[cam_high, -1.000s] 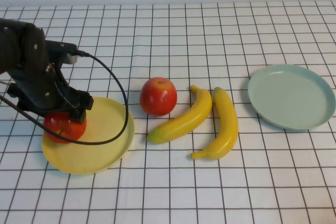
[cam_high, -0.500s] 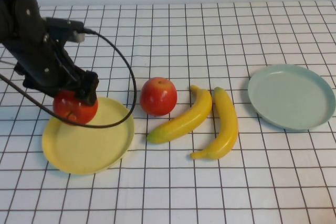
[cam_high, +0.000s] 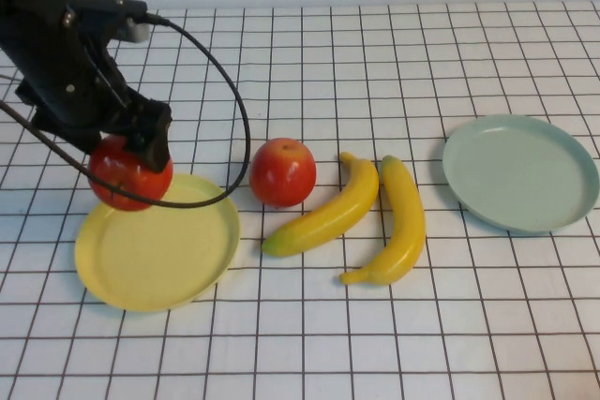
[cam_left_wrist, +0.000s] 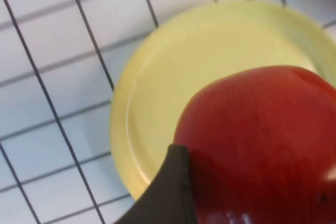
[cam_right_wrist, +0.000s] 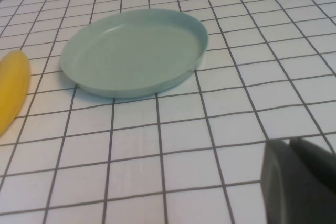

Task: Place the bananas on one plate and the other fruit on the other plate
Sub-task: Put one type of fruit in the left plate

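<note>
The checked table is carrying two plates well apart: the yellow plate on the robot's left and the blue-green plate on its right, which is holding nothing. The bananas are lying side by side between them, ends nearly touching, not yet on a plate. They are looking smooth, stiff and light, so a pinch across the thick middle of each should be suiting them best.

The loose apple is sitting just beside the nearer banana and near the yellow plate's rim. Round and glossy, it is likely to be rolling or slipping unless squeezed across its widest part.

The left gripper is hanging over the far left edge of the yellow plate, its jaws spread wide and seemingly clamped around the held apple, though the contact is partly hidden. Its cable is looping close to the loose apple and may be brushing it. The right gripper is resting closed near the blue-green plate, holding nothing.
</note>
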{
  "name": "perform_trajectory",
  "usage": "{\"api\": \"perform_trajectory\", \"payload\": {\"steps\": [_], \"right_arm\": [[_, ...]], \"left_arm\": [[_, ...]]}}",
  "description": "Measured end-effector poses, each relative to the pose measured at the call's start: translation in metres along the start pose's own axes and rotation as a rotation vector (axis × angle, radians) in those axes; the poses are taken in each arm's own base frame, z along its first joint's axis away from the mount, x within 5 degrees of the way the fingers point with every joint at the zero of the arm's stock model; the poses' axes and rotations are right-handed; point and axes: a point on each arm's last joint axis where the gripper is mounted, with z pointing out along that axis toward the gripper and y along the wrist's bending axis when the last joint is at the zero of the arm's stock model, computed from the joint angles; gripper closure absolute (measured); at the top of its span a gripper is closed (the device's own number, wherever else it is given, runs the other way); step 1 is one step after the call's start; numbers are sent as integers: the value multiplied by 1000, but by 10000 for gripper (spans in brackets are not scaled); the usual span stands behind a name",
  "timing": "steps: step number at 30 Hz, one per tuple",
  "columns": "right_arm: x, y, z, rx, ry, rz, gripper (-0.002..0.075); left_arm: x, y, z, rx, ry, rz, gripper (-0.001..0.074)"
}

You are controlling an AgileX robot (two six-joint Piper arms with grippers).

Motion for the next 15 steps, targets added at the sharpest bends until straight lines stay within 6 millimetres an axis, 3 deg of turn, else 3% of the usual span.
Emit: {"api": "perform_trajectory", "payload": {"steps": [7,12,15], "right_arm": [[0,0,0,0,0,0,742],[0,0,0,0,0,0,742],[0,0,0,0,0,0,742]], "left_arm": [[20,1,39,1,119,-34,66],[32,4,66,-33,100,-72,66],[39,3,69,-38,45,-83,66]]}}
